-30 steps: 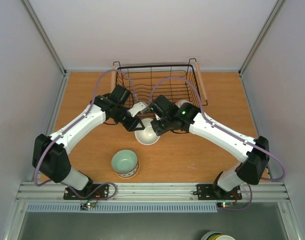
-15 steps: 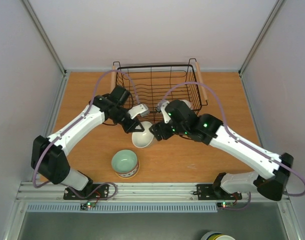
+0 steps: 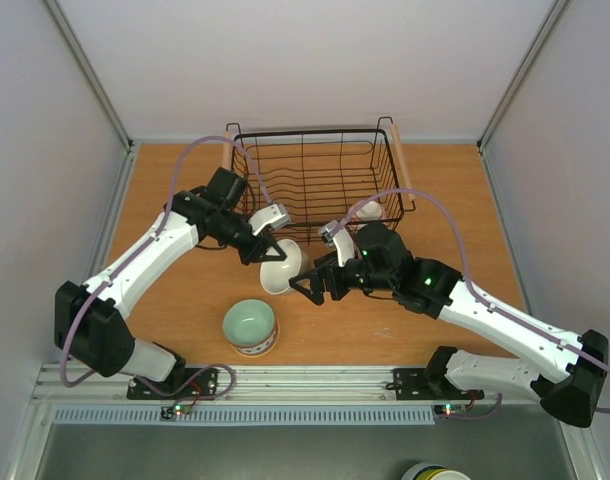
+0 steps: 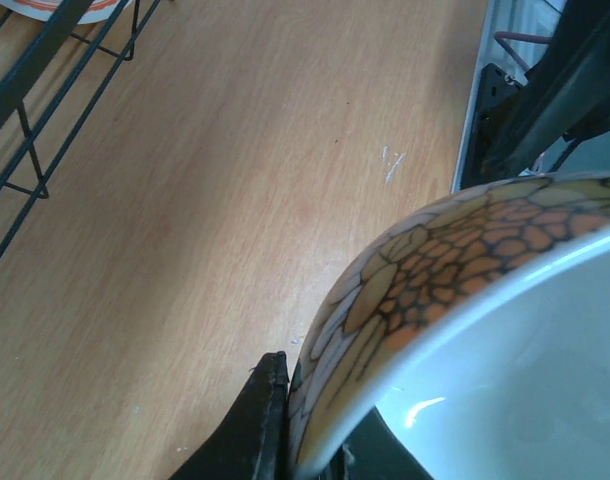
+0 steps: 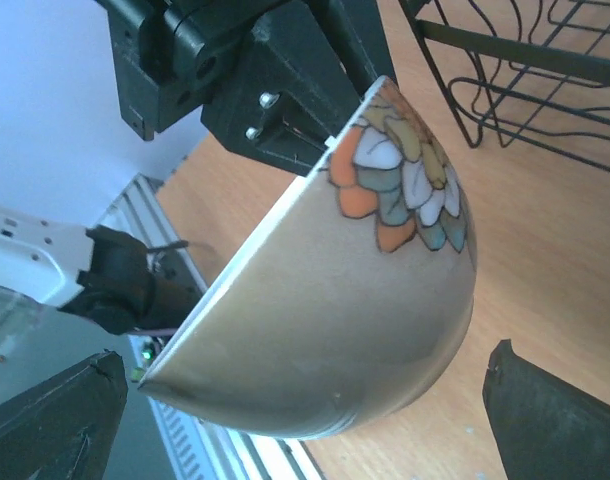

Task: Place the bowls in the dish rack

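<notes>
The left jaws are clenched on the rim of a beige bowl point(image 3: 280, 272), held tilted over the middle of the worktop point(image 3: 435, 200), just in front of the dish rack point(image 3: 320, 180). The right jaws stand spread wide just beside this bowl on its right; from above I cannot tell whether they touch it. The rack sits against the far edge, midway between the far corners, with a pale bowl point(image 3: 366, 210) inside at its near right corner. A pale green bowl point(image 3: 250, 325) stands upright close to the near edge, left of centre, well apart from both arms.

In the left wrist view the held bowl fills the lower right, with an orange-brown scale pattern outside and white within. A black finger point(image 4: 263, 420) presses against its outer wall at the rim. Rack wires cross the upper left, and the pale bowl point(image 4: 70, 6), red-striped at its rim, lies behind them.

In the right wrist view the beige bowl is turned on its side, with coloured petals near its rim, where the left jaws clamp it. The right fingers point(image 5: 55, 420) sit far apart in the bottom corners, clear of the bowl.
</notes>
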Robot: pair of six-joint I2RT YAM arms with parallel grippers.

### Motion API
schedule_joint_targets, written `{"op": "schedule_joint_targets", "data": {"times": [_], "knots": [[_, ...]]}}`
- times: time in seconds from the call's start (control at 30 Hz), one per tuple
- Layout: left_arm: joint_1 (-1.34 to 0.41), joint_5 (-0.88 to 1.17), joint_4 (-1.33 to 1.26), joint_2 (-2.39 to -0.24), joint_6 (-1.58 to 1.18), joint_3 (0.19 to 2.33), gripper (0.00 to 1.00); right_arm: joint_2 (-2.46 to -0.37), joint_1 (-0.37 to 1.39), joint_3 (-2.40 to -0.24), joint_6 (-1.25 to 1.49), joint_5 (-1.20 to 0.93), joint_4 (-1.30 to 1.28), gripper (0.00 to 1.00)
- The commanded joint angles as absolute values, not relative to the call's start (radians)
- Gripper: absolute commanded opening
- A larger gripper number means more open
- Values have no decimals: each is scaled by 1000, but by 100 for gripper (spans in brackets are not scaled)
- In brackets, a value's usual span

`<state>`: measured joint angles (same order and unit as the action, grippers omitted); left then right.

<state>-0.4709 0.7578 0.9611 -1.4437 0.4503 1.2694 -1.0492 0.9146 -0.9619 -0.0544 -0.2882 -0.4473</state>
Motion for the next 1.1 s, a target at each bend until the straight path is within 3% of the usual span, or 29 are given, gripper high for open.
{"op": "schedule_joint_targets", "data": {"times": [0.0,0.63,0.7,0.77,0.8,0.93,0.97,1.07], "knots": [[-449,867,917,-1385,458,1253,0,-1009,916,-898,87,-344,-262,99],[-425,905,828,-1280,448,1190,0,-1091,916,-787,362,-503,141,99],[-425,889,815,-1266,441,1184,0,-1094,916,-781,375,-521,160,94],[-425,876,806,-1259,437,1181,0,-1096,916,-783,380,-536,167,83],[-426,872,802,-1256,433,1179,0,-1098,915,-785,382,-546,172,72],[-426,862,792,-1252,424,1176,1,-1108,916,-790,386,-571,195,7],[-426,860,790,-1251,422,1176,1,-1109,915,-797,382,-572,188,2],[-427,814,761,-1247,392,1172,0,-1108,914,-834,337,-556,125,1]]}}
